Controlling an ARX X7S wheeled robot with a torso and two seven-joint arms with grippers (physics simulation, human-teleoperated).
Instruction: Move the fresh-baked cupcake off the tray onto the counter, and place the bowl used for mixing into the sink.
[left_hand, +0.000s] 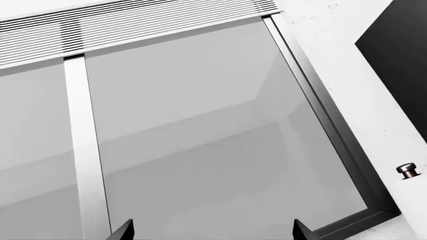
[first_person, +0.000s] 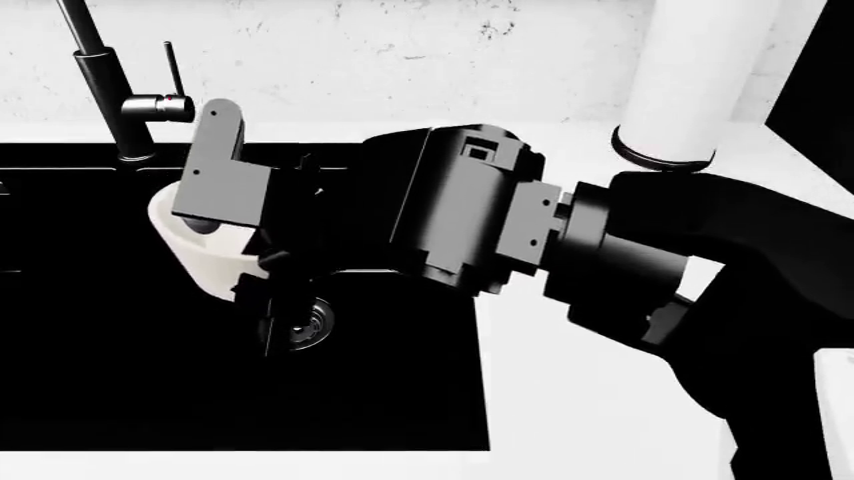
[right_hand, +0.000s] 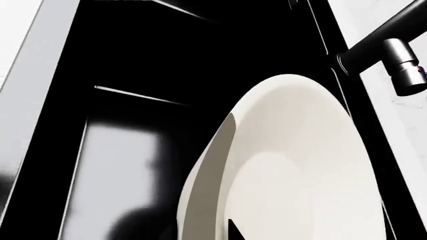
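Observation:
The cream-white bowl (first_person: 187, 245) hangs tilted over the black sink (first_person: 134, 390), close to the drain (first_person: 307, 325). My right gripper (first_person: 260, 275) reaches across from the right and is shut on the bowl's rim. In the right wrist view the bowl (right_hand: 300, 165) fills much of the frame's right half, with one dark fingertip (right_hand: 233, 231) inside its wall and the other hidden behind it. The sink basin (right_hand: 133, 50) lies dark beyond. My left gripper (left_hand: 212, 232) is open and holds nothing, facing a glass pane. The cupcake and the tray are out of view. The white counter (first_person: 587, 400) runs right of the sink.
A tall dark faucet (first_person: 100, 80) stands at the sink's back edge, just left of the bowl. A white cylinder with a dark base ring (first_person: 681, 90) stands on the counter at the back right. The left wrist view shows window panes, a slatted vent and a small knob (left_hand: 408, 170).

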